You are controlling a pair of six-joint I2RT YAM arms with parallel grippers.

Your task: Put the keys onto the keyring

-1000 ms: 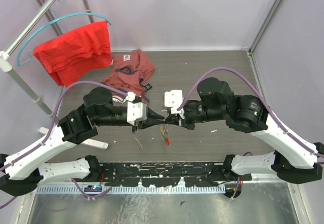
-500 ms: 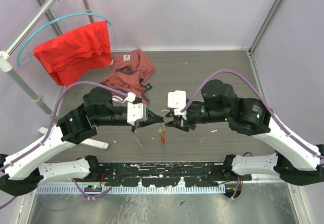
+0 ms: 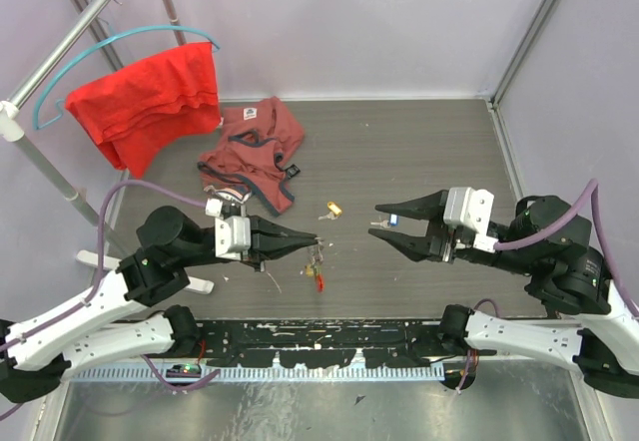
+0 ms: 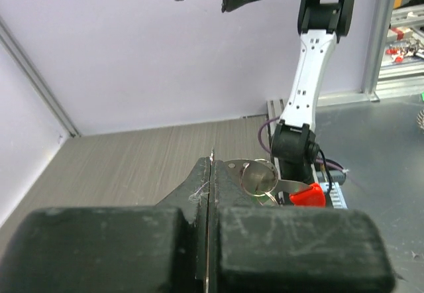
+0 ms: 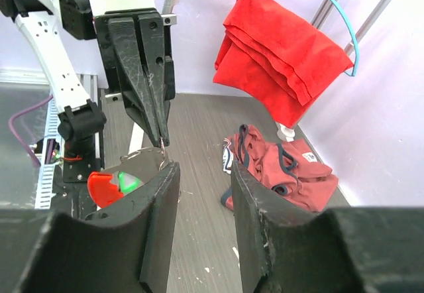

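Note:
My left gripper is shut on the thin wire of the keyring, which hangs from its tip above the table with its red tag lowest. In the left wrist view the gripper pinches the ring edge, with a silver key and the red tag beyond it. The right wrist view shows a green key head beside the tag. A gold-headed key lies loose on the table. My right gripper is open, empty and apart from the ring; its fingers frame a small blue-headed key.
A dull red garment lies crumpled at the back left of the table. A bright red cloth hangs on a teal hanger from the metal rack. A small blue item sits by the right fingertips.
The two grippers, tip to tip a second ago, have drawn apart. The right one opened and backed off to the right; the left one shut and stayed almost in place with the keyring.

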